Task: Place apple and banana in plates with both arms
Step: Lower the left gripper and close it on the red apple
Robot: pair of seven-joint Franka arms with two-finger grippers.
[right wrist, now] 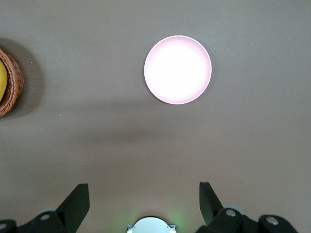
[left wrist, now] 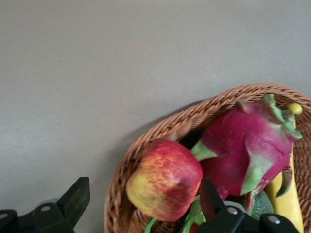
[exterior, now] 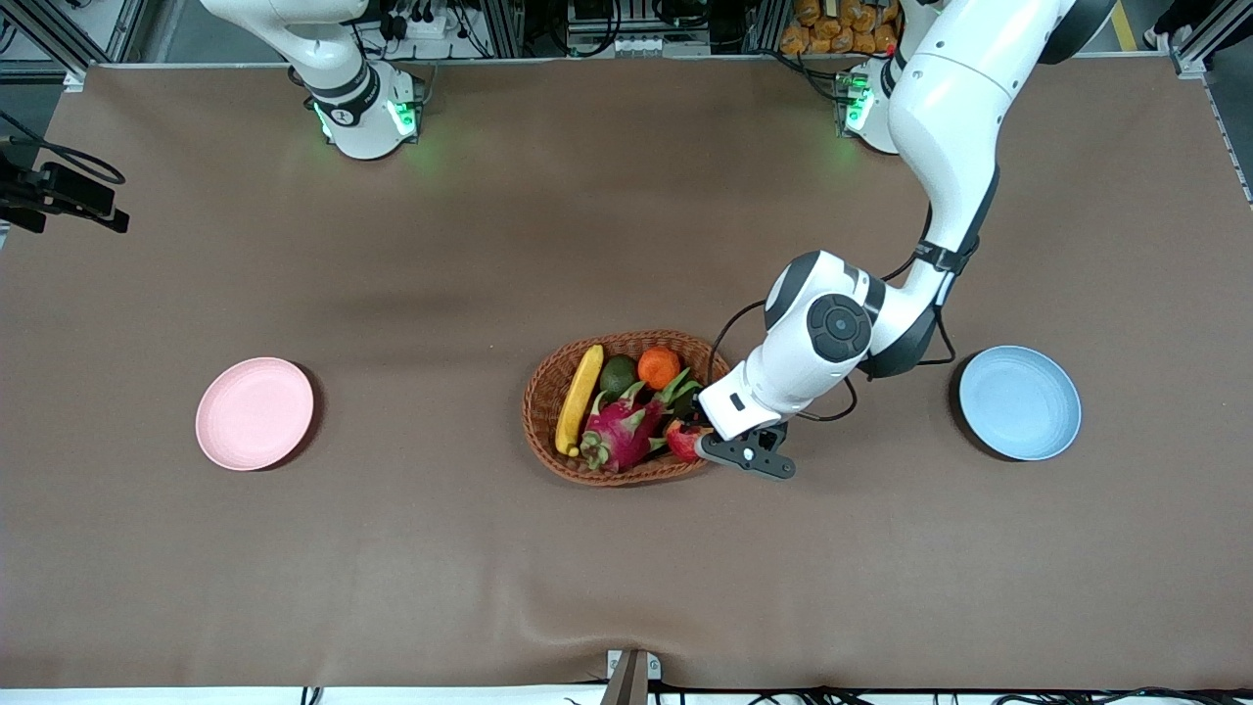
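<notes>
The red and yellow apple (left wrist: 165,178) lies just inside the rim of a wicker basket (exterior: 544,392), at the end toward the left arm. My left gripper (left wrist: 141,204) is open and still above the apple. One finger (left wrist: 73,201) hangs outside the rim and the other (left wrist: 209,196) is still above the fruit. In the front view the left gripper (exterior: 703,448) overlaps the apple (exterior: 682,436). The yellow banana (exterior: 580,397) lies in the basket's other end. The pink plate (exterior: 255,412) and the blue plate (exterior: 1020,401) hold nothing. My right gripper (right wrist: 143,201) waits open, high over the table by its base, looking down on the pink plate (right wrist: 178,69).
The basket also holds a magenta dragon fruit (exterior: 626,431), an orange (exterior: 659,366) and a green avocado (exterior: 618,374). Brown cloth covers the table. The basket stands midway between the two plates. A black cable loops off the left arm beside the basket.
</notes>
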